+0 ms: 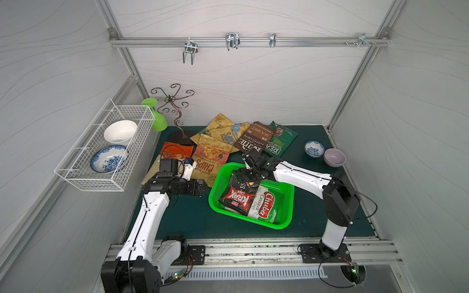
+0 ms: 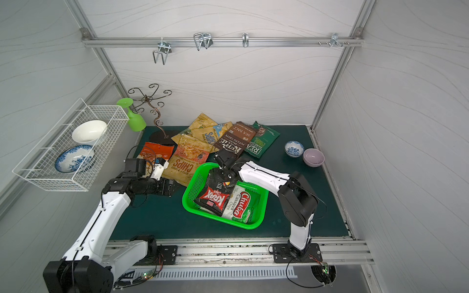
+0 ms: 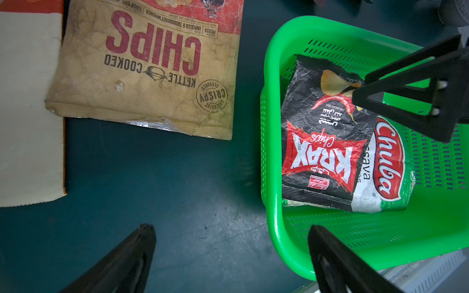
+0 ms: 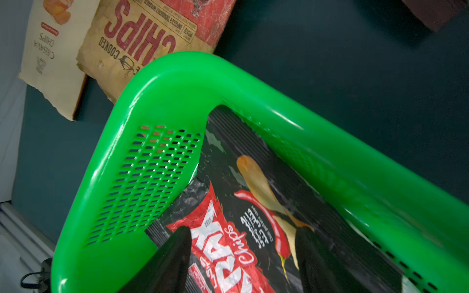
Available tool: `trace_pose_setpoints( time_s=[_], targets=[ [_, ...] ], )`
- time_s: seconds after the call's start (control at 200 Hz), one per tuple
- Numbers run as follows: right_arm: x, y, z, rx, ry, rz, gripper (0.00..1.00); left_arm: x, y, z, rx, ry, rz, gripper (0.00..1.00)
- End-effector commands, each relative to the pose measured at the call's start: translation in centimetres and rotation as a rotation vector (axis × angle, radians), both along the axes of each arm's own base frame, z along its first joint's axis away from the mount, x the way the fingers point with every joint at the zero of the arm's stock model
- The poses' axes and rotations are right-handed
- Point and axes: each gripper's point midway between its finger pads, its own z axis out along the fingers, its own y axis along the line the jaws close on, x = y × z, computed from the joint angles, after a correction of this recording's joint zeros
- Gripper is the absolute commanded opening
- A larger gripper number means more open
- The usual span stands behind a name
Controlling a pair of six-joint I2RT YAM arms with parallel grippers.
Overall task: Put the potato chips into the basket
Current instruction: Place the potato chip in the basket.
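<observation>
Nearest, the green perforated basket (image 1: pixel 220 182) holds a crinkled black-red Krax bag (image 1: pixel 237 196) overlapping a white-green Chuba bag (image 1: pixel 265 206), "Cassava Chips". The right gripper (image 4: pixel 243 229) hangs over it, jaws parted and empty. The left gripper (image 3: pixel 231 227) gapes beside the basket. Beyond lie a tan bag (image 1: pixel 206 167), "KETTLE COOKED CHIPS", and a brown bag (image 1: pixel 253 139), "SEA SALT".

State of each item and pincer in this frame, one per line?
Basket: upright on table, holds two bags.
Krax bag: in basket, lying atop Chuba bag.
Chuba bag: in basket, partly covered.
CHIPS bag: flat on table, outside basket.
Kettle bag: outside basket, among other bags.
Left pincer: open, empty, above table.
Right pincer: open over Krax bag.
</observation>
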Motion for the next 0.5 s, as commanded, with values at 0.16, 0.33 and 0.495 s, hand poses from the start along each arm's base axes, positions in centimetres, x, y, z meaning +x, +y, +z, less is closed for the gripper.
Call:
trace_pose_setpoints(
  time_s=[0.16, 0.33, 0.495],
  targets=[
    [-0.7, 1.6, -3.5, -0.147, -0.023, 0.106, 0.72, 0.5, -0.1, 1.0, -0.002, -0.056, -0.011, 0.98],
    [-1.4, 2.5, -5.2, -0.126, 0.013, 0.138, 0.73, 0.5, -0.1, 1.0, -0.001, -0.055, -0.012, 0.98],
    [-2.0, 3.3, -5.8, -0.088, 0.047, 0.167, 0.73, 0.5, -0.1, 1.0, -0.002, -0.055, -0.012, 0.98]
  ],
)
